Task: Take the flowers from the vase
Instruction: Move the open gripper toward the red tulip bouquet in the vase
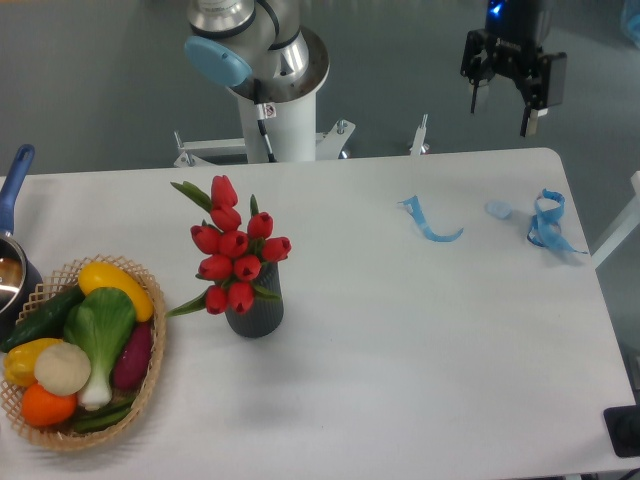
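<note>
**Red tulips sit in the vase, gripper is far off**

Near the front, on the left, a wicker basket [148, 385] sits on the white table [420, 360]. It is full of veg: an orange one [47, 405], a round white one [62, 367], a yellow one [25, 357], a leafy green one w/ a white stalk [98, 335], a purple one [133, 357], a dark green long one [45, 315] & a big yellow one [118, 285] at the back. At the front right corner, a small black thing [624, 432] shows at the pic's edge; can't tell what it is.

A bit further back, just right of the basket but not touching it, stands the vase [256, 313]. It is short, dark grey & upright. The flowers [236, 256] are in it, red tulip buds w/ green leaves. The bunch leans up and to the left. One leaf hangs out low on the left side.

At the left edge sits a pot [12, 275] w/ a blue handle, only partly in view.

Further back, on the right side, some blue ribbon bits lie on the table: a curved strip [430, 225], a small pale bit [498, 209] & a curly bunch [550, 222] near the right edge.

At the back, the robot base [272, 95] stands behind the table, white post w/ a grey & blue joint on top.

The gripper [507, 98] hangs top right, past the table's far edge, well away from the vase. Its two fingers point down w/ a wide gap & hold nothing.
</note>
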Motion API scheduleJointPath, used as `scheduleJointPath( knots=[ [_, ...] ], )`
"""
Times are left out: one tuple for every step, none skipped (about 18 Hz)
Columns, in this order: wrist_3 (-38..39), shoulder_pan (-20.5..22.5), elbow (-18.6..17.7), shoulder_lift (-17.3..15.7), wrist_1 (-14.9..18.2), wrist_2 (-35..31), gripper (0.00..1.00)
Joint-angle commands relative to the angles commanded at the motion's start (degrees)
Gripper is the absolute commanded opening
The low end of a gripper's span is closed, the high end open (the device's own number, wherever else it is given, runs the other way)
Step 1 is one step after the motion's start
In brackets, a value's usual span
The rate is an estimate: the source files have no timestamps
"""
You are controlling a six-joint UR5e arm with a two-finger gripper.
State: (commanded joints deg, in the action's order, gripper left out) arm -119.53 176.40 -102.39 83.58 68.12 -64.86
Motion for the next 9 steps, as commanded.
scheduleJointPath(
  knots=[
    [0.17, -0.09, -0.26, -0.26, 0.09, 0.17, 1.0],
    [0.44, -0.35, -0.27, -0.26, 0.17, 0.18, 1.0],
    [0.53, -0.44, -0.27, -0.18, 0.0, 0.18, 1.0],
    [0.62, -0.53, -0.35, -0.35, -0.09, 0.0, 1.0],
    [0.7, -0.53, -0.7, -0.87, -0.09, 0.0, 1.0],
    [0.62, -0.53, -1.49, -1.05, 0.0, 0.17, 1.0],
    [0.62, -0.44, -2.37, -1.32, -0.09, 0.18, 1.0],
    [0.62, -0.44, -2.98, -1.75, -0.09, 0.26, 1.0],
    [1.49, -0.53, -3.77, -2.28, -0.52, 0.52, 1.0]
  ],
)
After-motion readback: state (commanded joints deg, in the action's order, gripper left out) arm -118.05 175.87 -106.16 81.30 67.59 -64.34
